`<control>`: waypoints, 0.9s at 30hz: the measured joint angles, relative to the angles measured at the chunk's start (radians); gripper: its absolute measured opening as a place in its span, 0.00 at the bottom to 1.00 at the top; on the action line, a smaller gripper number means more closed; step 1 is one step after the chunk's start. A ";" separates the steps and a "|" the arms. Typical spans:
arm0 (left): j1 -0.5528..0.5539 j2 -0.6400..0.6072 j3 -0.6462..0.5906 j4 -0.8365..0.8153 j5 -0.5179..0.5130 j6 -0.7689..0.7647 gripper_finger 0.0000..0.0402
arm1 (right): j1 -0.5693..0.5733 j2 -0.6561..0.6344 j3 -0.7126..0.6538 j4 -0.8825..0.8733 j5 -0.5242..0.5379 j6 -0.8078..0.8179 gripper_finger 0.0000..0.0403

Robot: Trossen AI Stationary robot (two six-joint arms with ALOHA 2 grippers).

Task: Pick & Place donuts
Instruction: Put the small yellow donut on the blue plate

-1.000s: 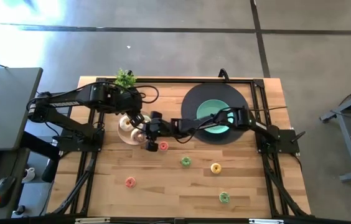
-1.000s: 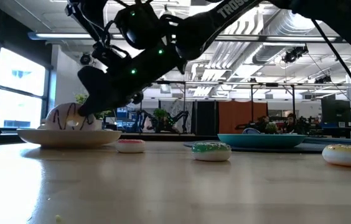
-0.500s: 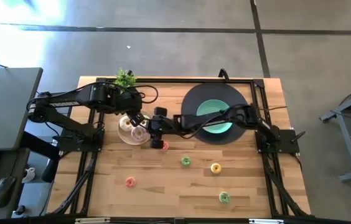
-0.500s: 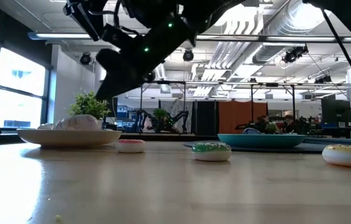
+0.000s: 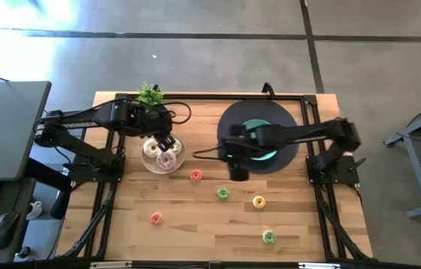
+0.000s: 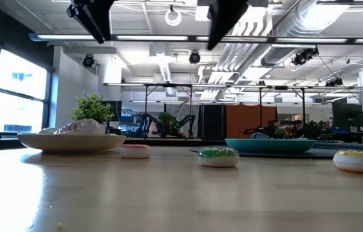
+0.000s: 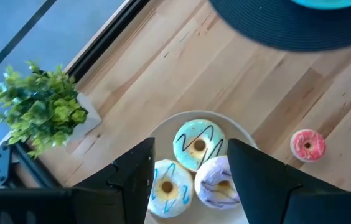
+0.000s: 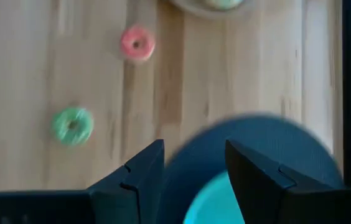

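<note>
Three larger iced donuts lie in the beige plate (image 5: 163, 155): a teal-iced one (image 7: 198, 145), a white-blue one (image 7: 166, 185) and a lilac-white one (image 7: 220, 183). My left gripper (image 7: 191, 152) hovers open above them, touching none. My right gripper (image 5: 238, 174) is open and empty, raised over the near-left edge of the dark mat (image 5: 285, 153). Small donuts lie flat on the table: a red one (image 5: 195, 175), a green one (image 5: 223, 194), a yellow one (image 5: 259, 202), a pink one (image 5: 156, 219) and another green one (image 5: 269, 237).
A teal plate (image 5: 259, 142) sits on the dark round mat at the table's far right. A small green plant (image 5: 149, 93) stands at the far edge behind the beige plate. A black frame (image 5: 311, 149) runs round the table. Bare wood lies between the small donuts.
My right gripper has drawn back from the beige plate toward the table's right and risen to the top of the low view. The white iced donut that stood on edge at the plate under it now lies flat in the plate. My left gripper has stayed above the plate.
</note>
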 joint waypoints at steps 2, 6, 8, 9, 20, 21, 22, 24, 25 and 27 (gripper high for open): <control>-0.012 0.004 -0.002 0.023 0.000 -0.001 0.49 | 0.025 -0.061 -0.083 0.021 -0.030 0.056 0.41; -0.055 0.013 0.001 0.092 0.000 0.023 0.49 | 0.080 -0.172 -0.325 0.094 -0.126 0.203 0.41; -0.084 0.018 -0.002 0.109 0.003 0.031 0.49 | 0.111 -0.230 -0.453 0.151 -0.136 0.284 0.41; -0.097 0.018 -0.002 0.119 0.002 0.031 0.49 | 0.126 -0.254 -0.513 0.176 -0.139 0.322 0.41; -0.164 0.066 -0.002 0.221 -0.022 0.029 0.49 | 0.204 -0.314 -1.029 0.743 -0.343 0.542 0.41; -0.162 0.075 0.000 0.236 -0.023 0.029 0.49 | 0.204 -0.314 -1.053 0.797 -0.359 0.550 0.41; -0.161 0.080 0.002 0.246 -0.025 0.029 0.49 | 0.205 -0.315 -1.074 0.841 -0.375 0.561 0.41; -0.161 0.086 -0.002 0.240 -0.028 0.029 0.49 | 0.206 -0.315 -1.107 0.888 -0.389 0.567 0.41; -0.161 0.086 -0.002 0.241 -0.029 0.029 0.49 | 0.206 -0.315 -1.119 0.903 -0.392 0.568 0.41; -0.161 0.097 0.003 0.264 -0.032 0.029 0.49 | 0.205 -0.315 -1.132 0.931 -0.392 0.569 0.41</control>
